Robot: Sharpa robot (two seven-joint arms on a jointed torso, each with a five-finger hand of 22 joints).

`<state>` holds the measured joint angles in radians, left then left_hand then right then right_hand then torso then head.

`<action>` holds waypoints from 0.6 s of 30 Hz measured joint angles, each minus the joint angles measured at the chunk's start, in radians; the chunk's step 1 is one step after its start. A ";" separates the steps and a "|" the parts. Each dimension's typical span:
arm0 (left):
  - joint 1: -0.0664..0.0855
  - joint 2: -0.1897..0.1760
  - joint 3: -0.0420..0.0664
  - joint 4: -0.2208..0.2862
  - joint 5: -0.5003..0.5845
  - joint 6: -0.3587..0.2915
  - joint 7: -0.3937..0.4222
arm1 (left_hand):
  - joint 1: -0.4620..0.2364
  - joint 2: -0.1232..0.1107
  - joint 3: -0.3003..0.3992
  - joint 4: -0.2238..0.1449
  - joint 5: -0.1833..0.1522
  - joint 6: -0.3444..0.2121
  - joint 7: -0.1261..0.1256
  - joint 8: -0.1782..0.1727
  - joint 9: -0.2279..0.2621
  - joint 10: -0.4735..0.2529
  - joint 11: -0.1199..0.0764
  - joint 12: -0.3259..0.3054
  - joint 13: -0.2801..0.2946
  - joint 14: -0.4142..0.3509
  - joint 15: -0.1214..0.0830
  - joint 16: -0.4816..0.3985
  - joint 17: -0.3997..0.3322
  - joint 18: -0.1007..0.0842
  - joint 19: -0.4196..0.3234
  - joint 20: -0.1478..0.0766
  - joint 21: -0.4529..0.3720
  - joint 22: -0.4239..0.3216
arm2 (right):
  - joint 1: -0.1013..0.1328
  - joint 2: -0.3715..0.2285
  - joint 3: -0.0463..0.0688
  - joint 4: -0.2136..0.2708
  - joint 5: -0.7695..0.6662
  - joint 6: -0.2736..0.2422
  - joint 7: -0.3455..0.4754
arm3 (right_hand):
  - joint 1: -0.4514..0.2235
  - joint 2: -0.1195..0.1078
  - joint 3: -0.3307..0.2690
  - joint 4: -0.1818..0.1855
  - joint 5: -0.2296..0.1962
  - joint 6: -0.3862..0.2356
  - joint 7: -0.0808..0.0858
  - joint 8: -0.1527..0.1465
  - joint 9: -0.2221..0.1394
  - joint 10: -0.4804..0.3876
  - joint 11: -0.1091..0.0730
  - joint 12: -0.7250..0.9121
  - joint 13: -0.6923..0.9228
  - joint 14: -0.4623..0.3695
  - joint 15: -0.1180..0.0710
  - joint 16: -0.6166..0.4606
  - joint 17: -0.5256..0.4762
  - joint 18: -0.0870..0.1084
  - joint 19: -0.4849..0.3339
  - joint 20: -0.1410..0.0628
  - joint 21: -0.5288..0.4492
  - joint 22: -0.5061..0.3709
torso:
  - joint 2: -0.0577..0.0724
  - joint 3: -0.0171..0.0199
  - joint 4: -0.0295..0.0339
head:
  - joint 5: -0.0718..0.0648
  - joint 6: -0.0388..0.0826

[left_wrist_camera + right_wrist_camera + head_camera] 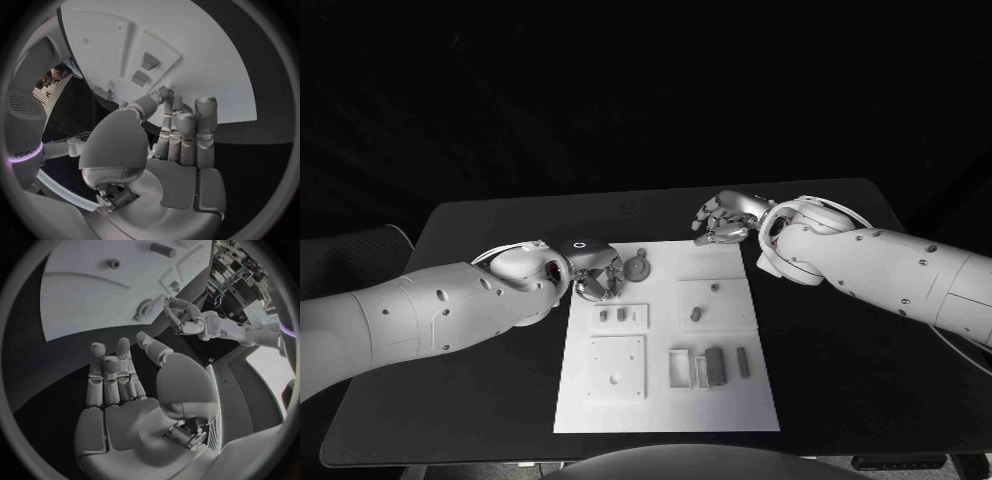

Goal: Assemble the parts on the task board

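Two silver hands flank the far end of the white task board (668, 340), neither carrying a part. The left hand (593, 270) sits at the board's far left corner, its jointed metal fingers (181, 132) held close together and bent forward over the plate's edge, thumb reaching across to meet the fingertips; nothing lies between them, though the head view cannot settle whether the fingertips touch the plate. The right hand (726, 220) hovers just beyond the far right corner, over the black table (473, 225). Its wrist view shows a smooth flat palm with the fingers (112, 372) stretched out side by side and the thumb angled apart, holding nothing.

Just beside the left hand lies a round disc-shaped part (638, 268) with a small tab at its top, flat on the board. Towards the robot from it is a raised square panel bearing two small dark oblong parts (612, 316). Across the board, a second panel carries a short peg (715, 287) and a dark rounded slug (695, 314). Nearer the robot, a larger square plate (617, 366) with small holes sits on the left, and on the right lies a row of pale open trays and dark grey cylinders. The board is matte and smooth; the table is dull black.
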<state>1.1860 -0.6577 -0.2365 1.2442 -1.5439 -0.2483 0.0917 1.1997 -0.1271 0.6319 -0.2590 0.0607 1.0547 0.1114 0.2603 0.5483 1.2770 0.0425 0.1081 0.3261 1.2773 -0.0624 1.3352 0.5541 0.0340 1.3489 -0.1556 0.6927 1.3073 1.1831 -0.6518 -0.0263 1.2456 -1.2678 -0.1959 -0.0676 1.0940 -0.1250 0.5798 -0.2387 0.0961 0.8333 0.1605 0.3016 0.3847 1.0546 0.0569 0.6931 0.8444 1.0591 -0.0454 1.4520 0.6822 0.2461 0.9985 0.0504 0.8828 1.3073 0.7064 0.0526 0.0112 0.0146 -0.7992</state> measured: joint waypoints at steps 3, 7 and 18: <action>-0.001 0.002 0.000 -0.003 0.000 0.001 0.000 | -0.001 -0.001 0.000 0.000 0.000 0.000 0.000 0.000 0.000 0.000 0.000 0.000 0.000 0.000 0.000 0.000 0.000 -0.004 0.000 0.000 0.000 0.000 | 0.000 0.000 0.000 0.000 0.000 0.000 0.000 | 0.000 0.000 0.000 0.000 0.000 0.000 0.000 0.000 0.000 0.000 0.000 0.000 0.000 0.000 0.000 0.000 0.000 0.000 0.000 0.000 0.000 0.000 | 0.000 -0.0002 0.0000 | 0.000 0.000; -0.003 0.006 0.002 -0.008 0.001 0.001 0.000 | -0.001 -0.001 0.000 0.000 0.000 0.000 0.000 0.000 0.000 0.000 0.000 -0.001 0.000 0.000 0.000 0.000 0.000 -0.004 0.000 0.000 0.000 0.000 | 0.000 0.000 0.000 0.000 0.000 0.000 0.000 | 0.000 0.000 0.000 0.000 0.000 0.000 0.000 0.000 0.000 0.000 0.000 0.000 0.000 -0.001 0.001 0.000 0.000 0.000 0.000 0.000 0.000 0.000 | 0.000 -0.0005 -0.0001 | -0.001 0.000; -0.006 0.008 0.002 -0.010 0.002 -0.001 0.001 | -0.002 -0.002 0.000 0.000 0.000 -0.001 -0.001 -0.002 0.000 -0.002 0.002 -0.001 0.004 -0.003 -0.003 -0.004 -0.001 -0.004 0.000 0.000 0.000 0.001 | 0.000 0.000 0.000 0.000 0.000 0.000 0.000 | 0.000 0.000 0.000 0.000 0.000 0.000 0.000 0.000 0.000 0.000 0.000 0.000 0.000 0.000 0.003 0.000 0.000 0.001 0.000 0.000 0.000 0.000 | 0.000 -0.0008 0.0001 | -0.003 0.002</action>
<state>1.1795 -0.6496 -0.2344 1.2347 -1.5420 -0.2491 0.0923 1.1972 -0.1295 0.6319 -0.2590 0.0607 1.0539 0.1107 0.2584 0.5483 1.2752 0.0443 0.1072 0.3302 1.2742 -0.0656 1.3314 0.5531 0.0298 1.3488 -0.1557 0.6928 1.3081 1.1831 -0.6516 -0.0263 1.2451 -1.2678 -0.1957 -0.0676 1.0939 -0.1250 0.5798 -0.2386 0.0961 0.8333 0.1601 0.3016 0.3848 1.0546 0.0569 0.6931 0.8444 1.0593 -0.0429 1.4520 0.6821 0.2471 0.9985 0.0504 0.8828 1.3073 0.7066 0.0519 0.0113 0.0112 -0.7973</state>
